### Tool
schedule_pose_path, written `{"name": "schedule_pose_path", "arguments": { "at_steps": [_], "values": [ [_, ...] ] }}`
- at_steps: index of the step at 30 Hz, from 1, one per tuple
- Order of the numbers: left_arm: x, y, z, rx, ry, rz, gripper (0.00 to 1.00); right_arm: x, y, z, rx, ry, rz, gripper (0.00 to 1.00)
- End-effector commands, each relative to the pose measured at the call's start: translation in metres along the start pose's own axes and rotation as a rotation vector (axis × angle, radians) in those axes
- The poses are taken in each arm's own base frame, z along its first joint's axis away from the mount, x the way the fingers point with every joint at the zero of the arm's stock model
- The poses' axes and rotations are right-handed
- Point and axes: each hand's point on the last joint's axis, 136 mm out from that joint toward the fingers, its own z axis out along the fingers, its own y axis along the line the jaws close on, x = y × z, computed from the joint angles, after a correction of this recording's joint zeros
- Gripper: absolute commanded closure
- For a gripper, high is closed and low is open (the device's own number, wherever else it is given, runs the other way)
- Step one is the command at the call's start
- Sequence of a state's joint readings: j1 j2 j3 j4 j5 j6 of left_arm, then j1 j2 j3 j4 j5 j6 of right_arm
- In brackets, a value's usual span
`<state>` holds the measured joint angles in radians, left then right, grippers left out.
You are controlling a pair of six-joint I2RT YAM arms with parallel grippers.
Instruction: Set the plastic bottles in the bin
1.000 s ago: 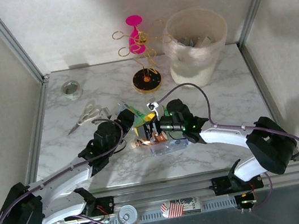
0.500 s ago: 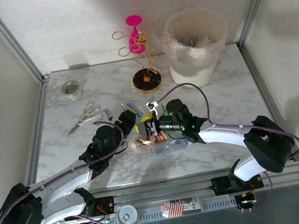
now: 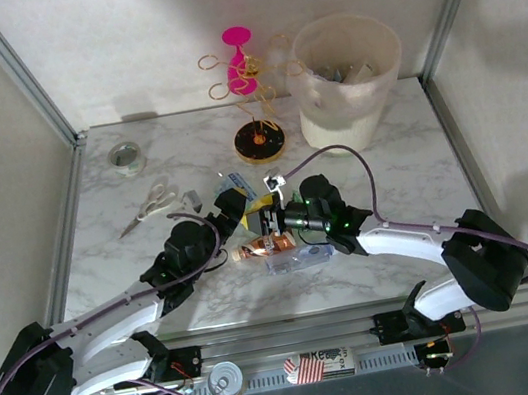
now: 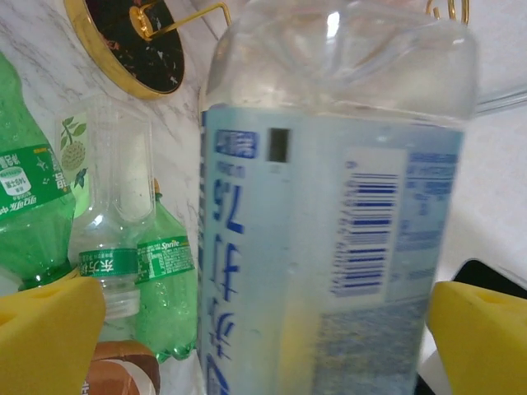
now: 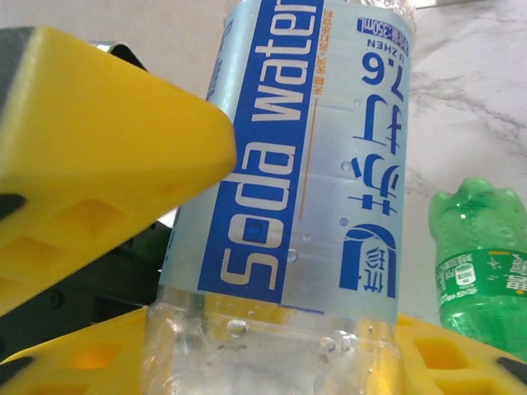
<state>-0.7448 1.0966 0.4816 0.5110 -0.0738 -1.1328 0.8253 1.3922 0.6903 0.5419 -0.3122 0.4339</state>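
A clear plastic bottle with a blue "Soda water" label (image 5: 305,164) is held above the table between my two arms, and my right gripper (image 5: 272,280) is shut on its lower body. My left gripper (image 4: 263,329) is open, its yellow pads (image 4: 45,333) standing wide on either side of the same bottle (image 4: 329,214). From above, the bottle (image 3: 237,184) sits between the left gripper (image 3: 232,206) and the right gripper (image 3: 269,217). More plastic bottles lie below: green Sprite ones (image 4: 165,292), a brown one (image 3: 258,249) and clear ones (image 3: 299,252). The bin (image 3: 342,118) stands at the far right.
A pink and gold wire stand (image 3: 248,89) on a black disc is left of the bin. Scissors (image 3: 152,204) and a tape roll (image 3: 125,157) lie at the far left. A tin can (image 3: 224,378) and a small box (image 3: 317,363) rest on the front rail.
My left gripper has opened off the soda water bottle while my right gripper has closed on it. Both arms stayed near the table's middle.
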Motion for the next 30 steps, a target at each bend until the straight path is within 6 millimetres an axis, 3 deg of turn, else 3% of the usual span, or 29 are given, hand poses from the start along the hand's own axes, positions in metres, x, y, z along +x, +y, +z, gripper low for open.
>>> {"name": "schedule_pose_path", "arguments": {
  "at_steps": [1,8,15,20,25,30],
  "values": [
    [-0.013,-0.016,0.002,0.004,-0.042,0.041,0.0,-0.007,-0.006,-0.001,0.047,-0.017,0.001,0.51],
    [-0.044,-0.014,-0.007,-0.014,-0.127,0.044,0.0,-0.019,-0.018,-0.005,0.09,-0.045,0.022,0.52],
    [-0.085,0.008,-0.028,-0.111,-0.284,0.053,0.0,-0.056,-0.046,-0.031,0.227,-0.112,0.016,0.52],
    [-0.091,0.05,-0.039,-0.213,-0.331,0.022,0.0,-0.097,-0.056,-0.062,0.318,-0.189,-0.037,0.52],
    [-0.079,0.088,-0.042,-0.265,-0.31,-0.04,0.01,-0.142,-0.055,-0.088,0.365,-0.241,-0.112,0.51],
    [-0.069,0.1,-0.039,-0.259,-0.278,-0.071,0.0,-0.187,-0.058,-0.112,0.414,-0.307,-0.176,0.52]
  ]
}}
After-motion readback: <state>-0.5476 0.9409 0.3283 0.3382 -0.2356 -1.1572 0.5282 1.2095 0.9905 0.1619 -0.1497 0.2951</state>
